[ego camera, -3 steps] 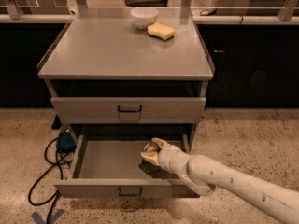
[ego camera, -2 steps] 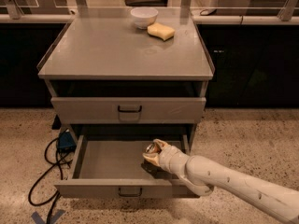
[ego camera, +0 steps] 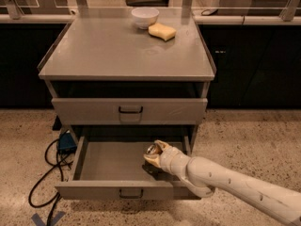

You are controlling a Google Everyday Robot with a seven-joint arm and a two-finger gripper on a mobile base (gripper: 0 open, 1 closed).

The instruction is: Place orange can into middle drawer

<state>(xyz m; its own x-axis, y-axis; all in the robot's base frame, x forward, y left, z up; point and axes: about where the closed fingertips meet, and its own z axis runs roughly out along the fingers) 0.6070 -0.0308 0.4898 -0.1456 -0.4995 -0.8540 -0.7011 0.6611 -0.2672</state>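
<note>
The claw (ego camera: 156,155) is opening on the can (ego camera: 152,149) low inside the open drawer (ego camera: 108,161), toward its right side, so seemingly only letting go remains.

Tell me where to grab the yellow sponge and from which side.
Pinch the yellow sponge across its narrow width from above; it lies flat beside the white bowl. The gripper is down in the middle drawer, opening on the orange can.
</note>
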